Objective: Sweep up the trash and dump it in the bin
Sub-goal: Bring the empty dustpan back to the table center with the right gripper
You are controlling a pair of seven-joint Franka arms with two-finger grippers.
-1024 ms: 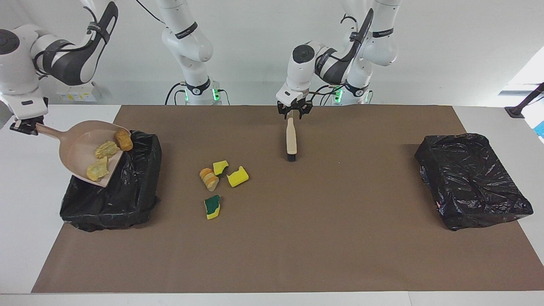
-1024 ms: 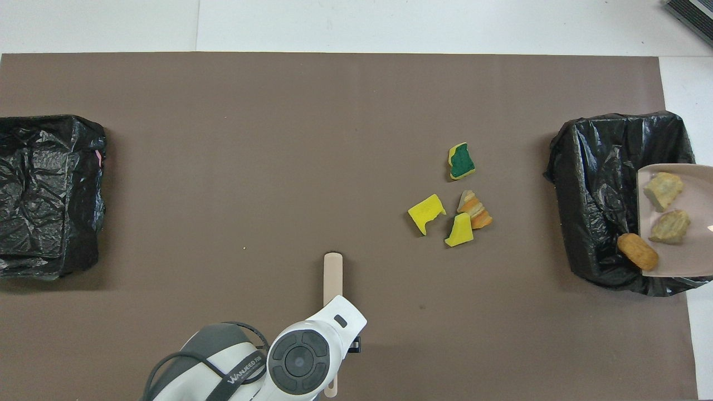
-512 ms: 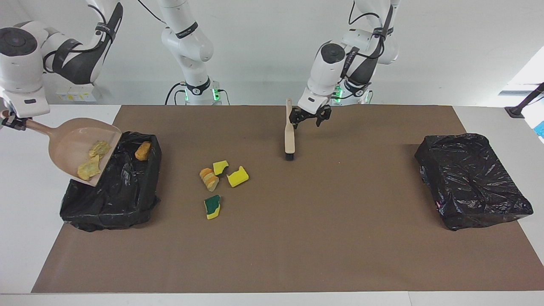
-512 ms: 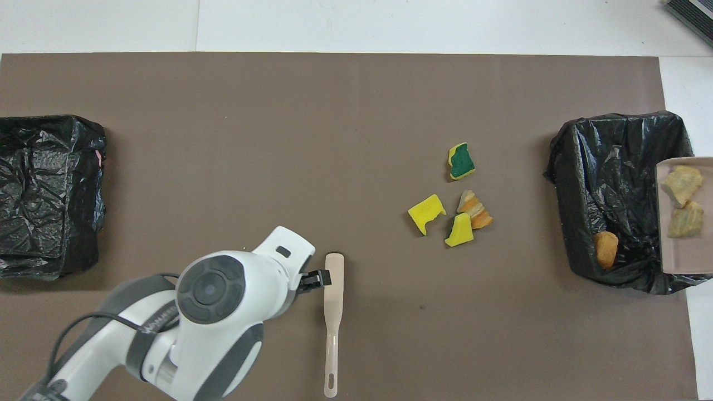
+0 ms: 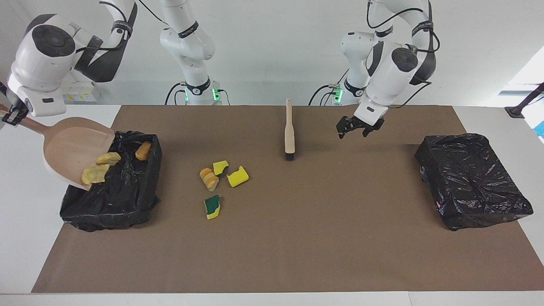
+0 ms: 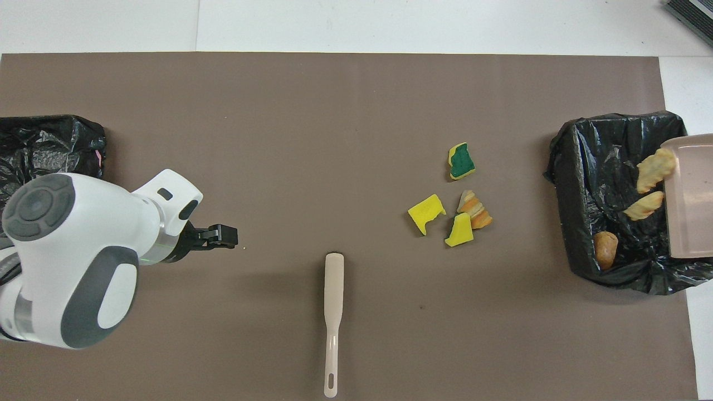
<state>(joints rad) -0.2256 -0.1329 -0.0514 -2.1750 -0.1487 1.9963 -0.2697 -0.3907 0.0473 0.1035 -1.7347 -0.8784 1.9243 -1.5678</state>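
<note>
1. The left gripper [image 5: 355, 128] has let go of the brush [image 5: 289, 131], which is now lying alone on the brown mat [image 5: 297, 238]; a second ago the fingers were still near its handle.
2. That gripper, jaws spread, is swinging away toward the left arm's end of the table and is now hanging over bare mat between the brush and the closed black bag [image 5: 471, 178].
3. The right gripper [image 5: 10, 117] is tipping the dustpan [image 5: 70, 146] steeper over the open bin [image 5: 123, 199].
4. The golden-brown piece [image 5: 143, 151] is now lying inside the bin, having dropped off the pan.
5. The two pale pieces [image 5: 102, 166] are sliding down to the pan's lip.
</note>
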